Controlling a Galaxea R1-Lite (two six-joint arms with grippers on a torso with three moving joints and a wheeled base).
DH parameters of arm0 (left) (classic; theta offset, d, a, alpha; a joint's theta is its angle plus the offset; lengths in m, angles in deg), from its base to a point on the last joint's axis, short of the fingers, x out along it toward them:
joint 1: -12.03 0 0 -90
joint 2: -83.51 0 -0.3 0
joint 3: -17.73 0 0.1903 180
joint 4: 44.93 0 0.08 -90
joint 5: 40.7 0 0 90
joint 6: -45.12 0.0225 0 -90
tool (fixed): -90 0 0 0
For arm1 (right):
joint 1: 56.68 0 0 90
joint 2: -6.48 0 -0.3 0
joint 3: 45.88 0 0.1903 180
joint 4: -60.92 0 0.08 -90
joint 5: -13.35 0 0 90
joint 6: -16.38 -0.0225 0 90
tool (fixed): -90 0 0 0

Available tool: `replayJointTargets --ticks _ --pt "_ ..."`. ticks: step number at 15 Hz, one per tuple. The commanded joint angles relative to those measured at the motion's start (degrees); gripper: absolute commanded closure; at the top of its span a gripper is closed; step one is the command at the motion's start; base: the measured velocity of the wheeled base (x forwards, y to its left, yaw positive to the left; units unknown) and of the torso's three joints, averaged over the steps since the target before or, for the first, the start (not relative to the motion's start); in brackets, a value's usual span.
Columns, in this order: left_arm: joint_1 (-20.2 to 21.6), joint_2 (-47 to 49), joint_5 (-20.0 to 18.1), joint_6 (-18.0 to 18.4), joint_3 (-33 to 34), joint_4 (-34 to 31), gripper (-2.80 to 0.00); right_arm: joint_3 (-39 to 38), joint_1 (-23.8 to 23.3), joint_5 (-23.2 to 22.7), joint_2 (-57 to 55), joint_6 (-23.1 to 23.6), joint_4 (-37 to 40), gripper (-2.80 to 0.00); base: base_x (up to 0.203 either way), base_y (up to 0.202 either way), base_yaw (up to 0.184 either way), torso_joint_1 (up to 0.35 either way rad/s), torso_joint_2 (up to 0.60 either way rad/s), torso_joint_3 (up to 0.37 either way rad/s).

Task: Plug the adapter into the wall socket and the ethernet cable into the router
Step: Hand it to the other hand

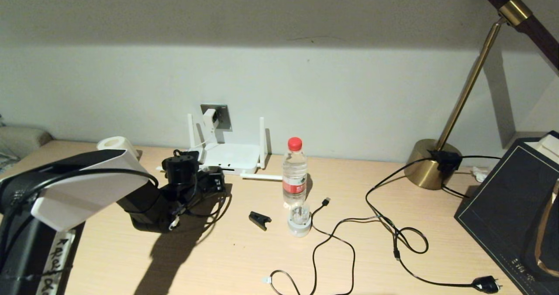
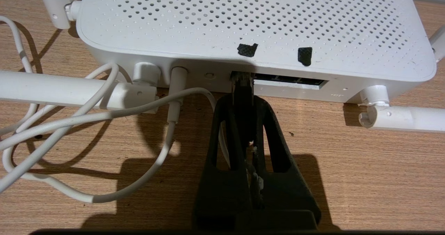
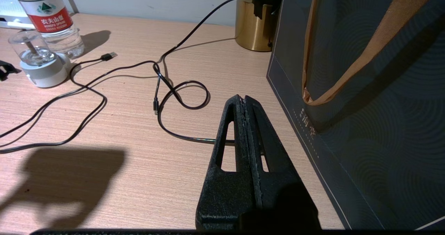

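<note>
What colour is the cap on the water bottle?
Red. The cap on the water bottle shows best in the head view.

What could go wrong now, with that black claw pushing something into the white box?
The left gripper, shut on the black ethernet cable connector, sits at the flat white router's port edge. A skewed push could jam the connector or slide the router. The thin white cord looped beside it could snag.

Btl [image 1: 295, 173], lamp [image 1: 436, 164], USB cbl [image 1: 325, 202].
</note>
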Motion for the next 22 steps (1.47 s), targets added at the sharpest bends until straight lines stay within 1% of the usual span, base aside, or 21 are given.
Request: replayJointTargets --ticks 1,22 --pt "0.1 -0.3 0.0 0.0 -0.5 -0.1 0.0 -0.5 0.0 0.0 -0.1 0.0 0.0 0.0 0.0 0.0 0.0 0.0 0.0 0.0" --pt "0.5 -1.4 0.0 0.0 0.0 -0.2 0.0 -0.5 0.0 0.0 -0.1 0.0 0.0 0.0 0.0 0.0 0.0 0.0 0.0 0.0"
